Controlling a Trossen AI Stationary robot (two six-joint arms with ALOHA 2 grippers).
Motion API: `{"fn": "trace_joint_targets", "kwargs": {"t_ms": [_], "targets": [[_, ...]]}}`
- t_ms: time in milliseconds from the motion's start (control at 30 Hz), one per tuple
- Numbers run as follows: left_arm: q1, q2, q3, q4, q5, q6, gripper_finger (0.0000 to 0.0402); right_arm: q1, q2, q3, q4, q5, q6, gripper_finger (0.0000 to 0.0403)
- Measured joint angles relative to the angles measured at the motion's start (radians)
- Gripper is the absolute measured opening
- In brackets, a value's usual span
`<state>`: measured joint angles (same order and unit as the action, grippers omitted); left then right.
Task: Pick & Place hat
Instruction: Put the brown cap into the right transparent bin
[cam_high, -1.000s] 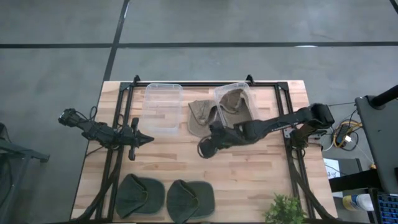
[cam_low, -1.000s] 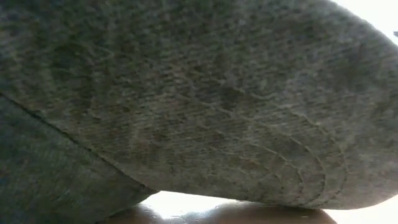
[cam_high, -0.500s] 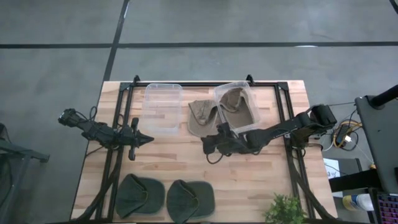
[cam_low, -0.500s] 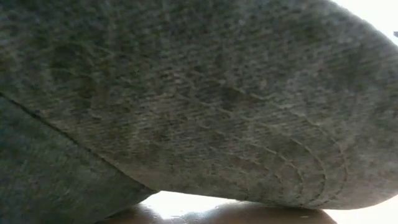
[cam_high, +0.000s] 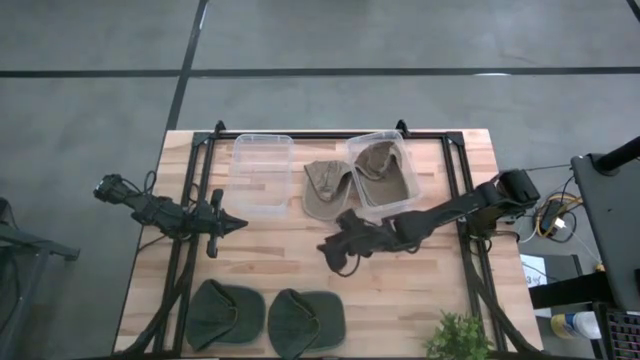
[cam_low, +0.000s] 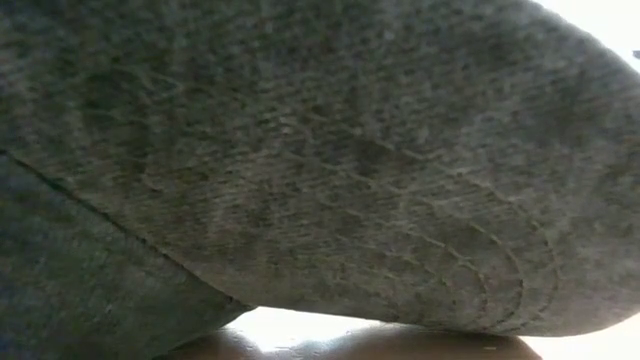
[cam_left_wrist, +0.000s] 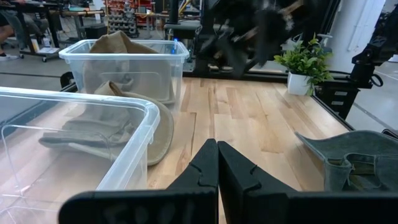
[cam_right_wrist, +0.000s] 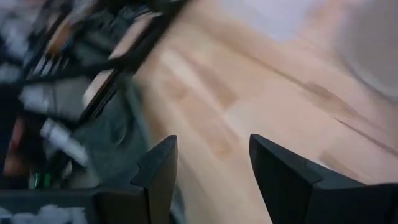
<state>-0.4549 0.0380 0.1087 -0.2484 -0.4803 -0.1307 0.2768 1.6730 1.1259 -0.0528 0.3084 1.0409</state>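
Observation:
Two dark green hats lie flat near the table's near edge, one (cam_high: 225, 313) to the left of the other (cam_high: 306, 320); one of them (cam_low: 320, 160) fills the low view. A tan hat (cam_high: 325, 188) lies on the table between two clear bins, and another tan hat (cam_high: 377, 163) sits in the right bin (cam_high: 404, 175). My right gripper (cam_high: 333, 251) hovers open over the table's middle, above bare wood (cam_right_wrist: 205, 155), with a green hat (cam_right_wrist: 112, 140) on the near side of it. My left gripper (cam_high: 228, 224) waits shut at the table's left (cam_left_wrist: 217, 168).
The left clear bin (cam_high: 262, 175) stands with nothing in it, close beside my left gripper (cam_left_wrist: 74, 137). A potted plant (cam_high: 460, 337) sits at the near right corner. Bare wood lies between the bins and the green hats. The low view is blocked by a hat.
My right gripper has turned and drifted a little toward the near edge over the table's middle, holding nothing. The hats and bins have stayed where they were.

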Motion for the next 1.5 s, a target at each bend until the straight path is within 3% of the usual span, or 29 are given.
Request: {"fn": "trace_joint_targets", "kwargs": {"t_ms": [200, 533, 667, 767, 967, 1233, 1500], "targets": [[0.000, 0.000, 0.000, 0.000, 0.000, 0.000, 0.0000, 0.014, 0.000, 0.113, -0.091, -0.001, -0.645, 0.0194], [0.000, 0.000, 0.000, -0.010, 0.000, 0.000, 0.0000, 0.006, 0.114, 0.266, -0.411, 0.140, -1.253, 0.0194], [0.000, 0.001, 0.000, -0.010, 0.000, 0.000, 0.0000, -0.004, 0.182, 0.285, -0.450, 0.252, -1.376, 0.0194], [0.000, 0.001, 0.000, -0.015, 0.000, 0.000, 0.0000, -0.008, 0.230, 0.295, -0.468, 0.278, -1.505, 0.0194], [0.000, 0.002, 0.000, -0.015, 0.000, 0.000, 0.0000, -0.011, 0.356, 0.350, -0.567, 0.369, -1.609, 0.0194], [0.000, 0.002, 0.000, -0.015, 0.000, 0.000, 0.0000, -0.044, 0.515, 0.428, -0.710, 0.451, -1.667, 0.0194], [0.000, 0.002, 0.000, -0.015, 0.000, 0.000, 0.0000, -0.085, 0.567, 0.453, -0.750, 0.546, -1.668, 0.0193]]}}
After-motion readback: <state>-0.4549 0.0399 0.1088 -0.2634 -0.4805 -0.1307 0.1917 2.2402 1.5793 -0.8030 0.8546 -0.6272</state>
